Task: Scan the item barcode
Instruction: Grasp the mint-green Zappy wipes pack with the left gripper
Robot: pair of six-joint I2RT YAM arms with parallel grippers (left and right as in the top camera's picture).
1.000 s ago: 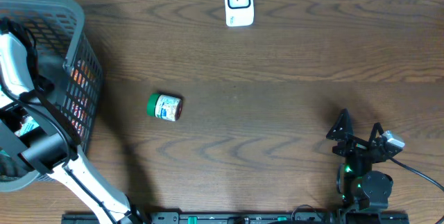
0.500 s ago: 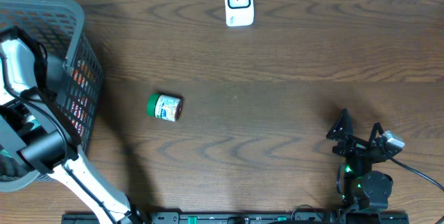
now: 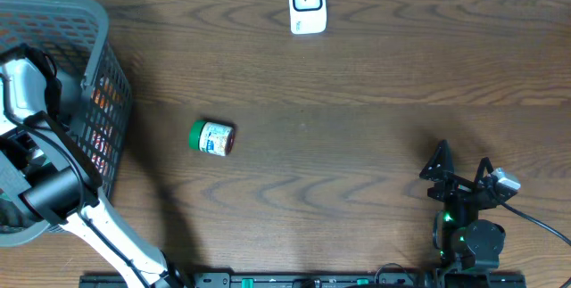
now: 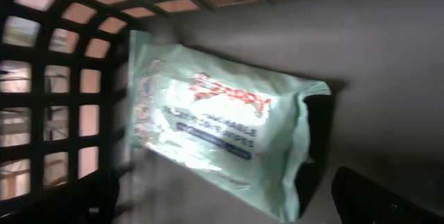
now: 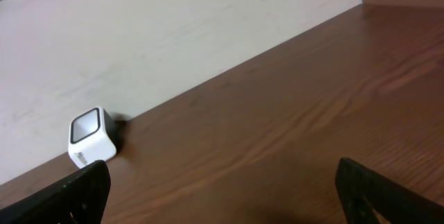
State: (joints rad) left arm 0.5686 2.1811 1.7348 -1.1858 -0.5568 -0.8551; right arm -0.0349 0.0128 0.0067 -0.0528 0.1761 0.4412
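**Where is the item for scanning?**
A small jar point(image 3: 211, 137) with a green lid lies on its side on the brown wooden table point(image 3: 357, 101). It is near the grey lattice basket point(image 3: 107, 119), just outside its wall on the side facing the middle of the table. Nothing touches it.

**And the scanner?**
The white scanner point(image 3: 307, 3) stands much farther from the basket than the jar does, at the table's far edge.

**What does the left arm show?**
The left arm point(image 3: 27, 92) reaches down into the basket. The left gripper point(image 4: 243, 196) is spread wide. Its dark fingers point(image 4: 90, 196) sit at the two bottom corners of the wrist view, with nothing clamped between them. Just beyond them, a pale green pack of wipes point(image 4: 222, 123) lies on the basket floor, with one end against the lattice wall. Some of its print is too blurred to read.

**And the other arm?**
The right gripper point(image 3: 461, 165) is well apart from the basket, on the opposite side of the table near the front edge. Its jaws stand wide and empty, and its wrist view takes in the scanner.
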